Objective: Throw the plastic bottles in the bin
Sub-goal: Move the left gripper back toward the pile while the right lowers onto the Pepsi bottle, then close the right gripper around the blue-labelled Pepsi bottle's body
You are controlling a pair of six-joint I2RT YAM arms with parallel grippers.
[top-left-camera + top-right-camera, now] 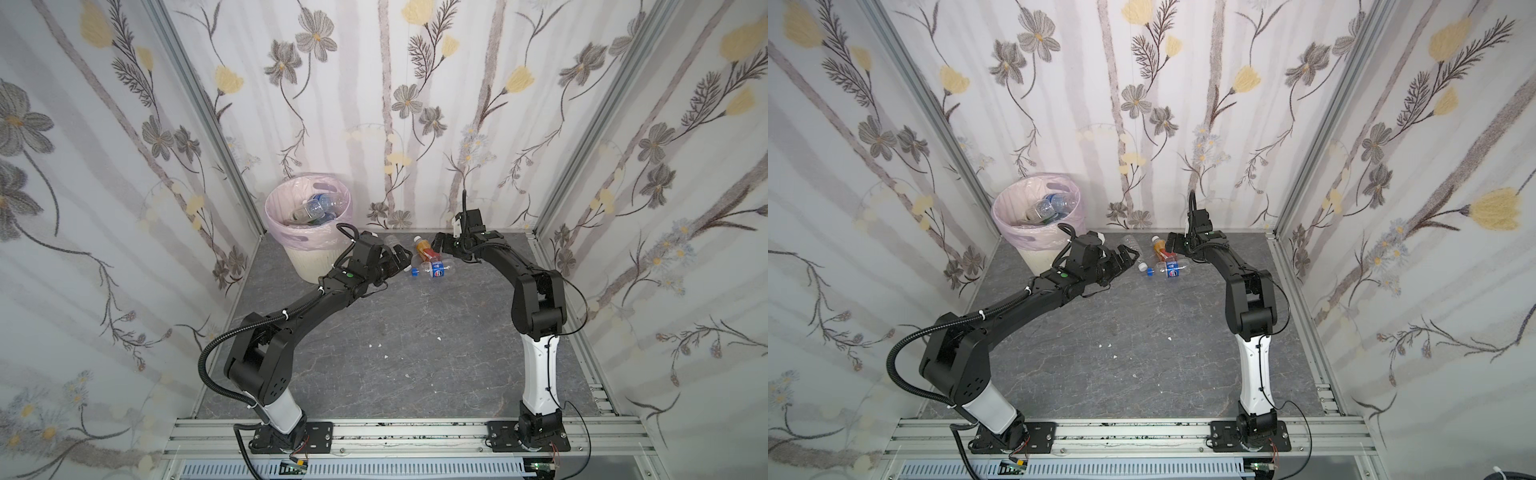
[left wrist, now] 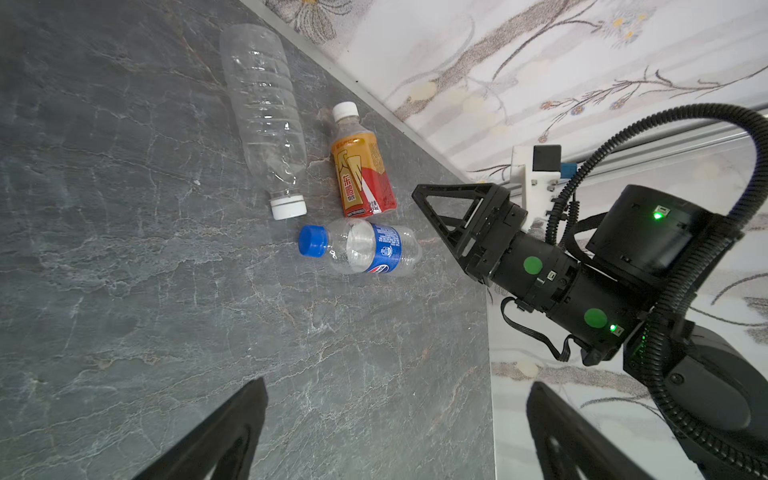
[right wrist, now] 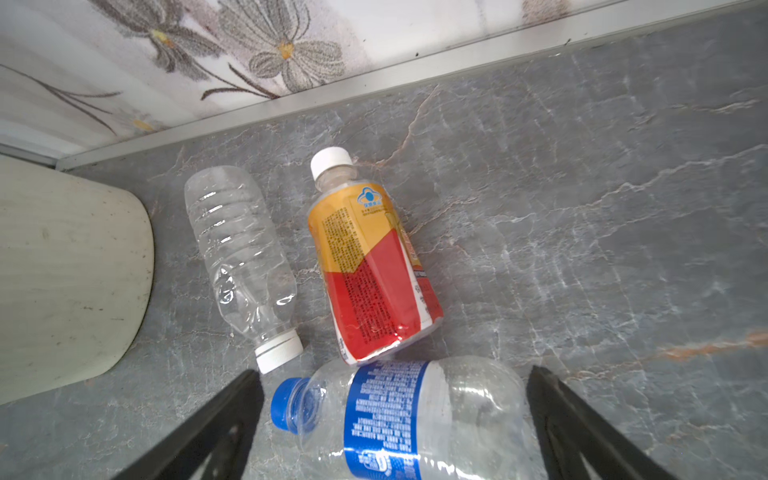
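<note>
Three plastic bottles lie near the back wall. One is clear with a white cap (image 2: 266,108) (image 3: 241,253). The orange-red one (image 1: 423,246) (image 2: 359,170) lies beside it, and a blue-labelled, blue-capped one (image 1: 434,270) (image 3: 415,415) in front. My right gripper (image 3: 394,372) (image 1: 440,245) hovers open over the blue-labelled bottle, which lies between its fingers untouched. My left gripper (image 2: 397,384) (image 1: 1127,257) is open and empty, a short way left of the bottles, over bare floor. The cream bin (image 1: 307,262) (image 1: 1034,253) with its pink bag stands at the back left and holds several bottles (image 1: 318,205).
Flowered walls close in the back and both sides, with a metal rail along the floor's back edge (image 3: 374,83). The bin's wall (image 3: 62,270) is close to the clear bottle. A few white scraps (image 1: 376,345) lie mid-floor on the grey marble surface.
</note>
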